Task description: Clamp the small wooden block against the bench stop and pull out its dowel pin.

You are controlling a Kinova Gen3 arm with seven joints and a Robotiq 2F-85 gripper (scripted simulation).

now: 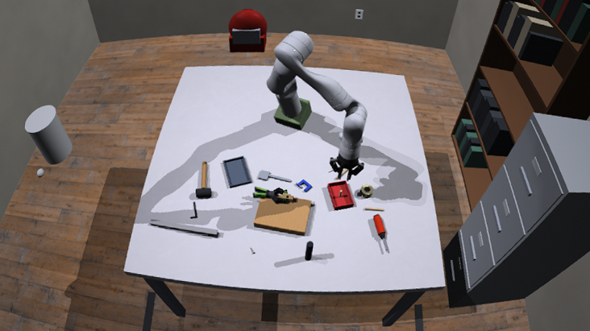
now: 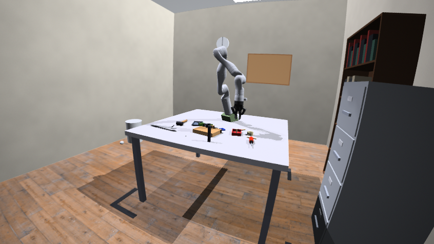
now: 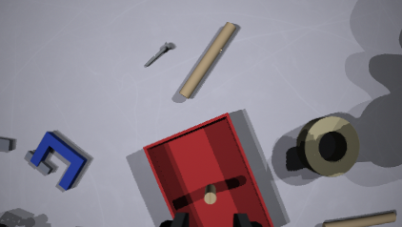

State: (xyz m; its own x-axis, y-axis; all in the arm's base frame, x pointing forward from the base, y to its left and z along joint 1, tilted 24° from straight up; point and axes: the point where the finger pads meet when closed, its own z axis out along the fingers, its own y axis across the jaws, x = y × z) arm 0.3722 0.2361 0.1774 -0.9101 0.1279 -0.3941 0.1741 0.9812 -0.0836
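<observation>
Dowel pin (image 1: pixel 340 193) (image 2: pixel 236 130) (image 3: pixel 210 196): one, on end, long axis near-vertical, inside red tray (image 1: pixel 344 208) (image 2: pixel 236 134) (image 3: pixel 186 131) | jaws (image 1: pixel 345 174) (image 2: pixel 239 118): part-open, empty, raised | bearing, top view: pin at 6 o'clock from jaws | judged next: retreat, pin untouched.

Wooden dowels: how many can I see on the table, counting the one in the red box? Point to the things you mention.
3: one upright in the red box (image 1: pixel 334 201) (image 2: pixel 236 134) (image 3: pixel 199 157), one lying behind it, one lying in front of the tape roll (image 1: pixel 366 190) (image 2: pixel 250 133) (image 3: pixel 351 152). More may be hidden around the clamp (image 1: pixel 277 195) (image 2: pixel 206 124).
</observation>
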